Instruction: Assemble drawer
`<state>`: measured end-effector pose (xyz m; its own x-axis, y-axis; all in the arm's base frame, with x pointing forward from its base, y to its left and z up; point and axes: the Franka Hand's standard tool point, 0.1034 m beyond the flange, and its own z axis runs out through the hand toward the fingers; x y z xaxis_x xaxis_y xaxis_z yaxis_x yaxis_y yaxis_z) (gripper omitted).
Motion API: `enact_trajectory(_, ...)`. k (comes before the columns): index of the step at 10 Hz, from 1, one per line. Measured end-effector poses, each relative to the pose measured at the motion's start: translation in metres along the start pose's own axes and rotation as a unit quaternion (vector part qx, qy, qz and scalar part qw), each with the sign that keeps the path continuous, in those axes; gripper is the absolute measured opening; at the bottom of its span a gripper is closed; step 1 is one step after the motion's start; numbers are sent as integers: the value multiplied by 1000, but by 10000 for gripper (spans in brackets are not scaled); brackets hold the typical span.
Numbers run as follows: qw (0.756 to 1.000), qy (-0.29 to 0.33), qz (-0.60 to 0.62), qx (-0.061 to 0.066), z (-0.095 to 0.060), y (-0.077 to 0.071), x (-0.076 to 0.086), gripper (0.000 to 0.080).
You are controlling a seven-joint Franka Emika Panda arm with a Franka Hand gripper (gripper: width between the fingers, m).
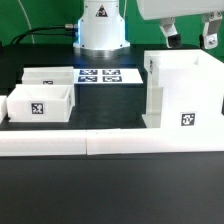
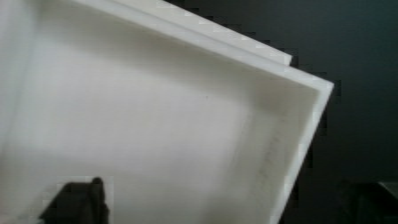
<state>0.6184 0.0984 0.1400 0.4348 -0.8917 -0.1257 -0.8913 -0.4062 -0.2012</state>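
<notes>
The tall white boxy housing (image 1: 185,92) stands open-topped on the dark table at the exterior view's right, with a square tag on its near face. Two small white trays (image 1: 40,103) (image 1: 50,76) sit at the exterior view's left, one behind the other. My gripper (image 1: 190,38) hangs just above the housing's top, open and empty. In the wrist view the housing's pale inside (image 2: 143,120) fills most of the picture. My gripper (image 2: 231,205) has one dark finger (image 2: 75,200) over the housing's inside. The other finger lies beyond its side wall (image 2: 299,150), over the dark table.
The marker board (image 1: 100,75) lies flat between the trays and the housing, in front of the arm's white base (image 1: 100,25). A long low white border wall (image 1: 110,142) runs across the middle of the table.
</notes>
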Motion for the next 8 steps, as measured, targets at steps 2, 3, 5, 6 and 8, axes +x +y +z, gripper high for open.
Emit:
enact_trajectory(2,982,1,-186,-40,1,15,6,648)
enact_trajectory(3,965,-1,-258,-49,0,20,12,648)
enact_trajectory(5,934,-2,-354,-54,-2,25,21,648)
enact_trajectory(6,923,-1,-381,-45,-3,25,28,648)
enact_trajectory(8,894,-4,-447,-46,-3,25,27,648)
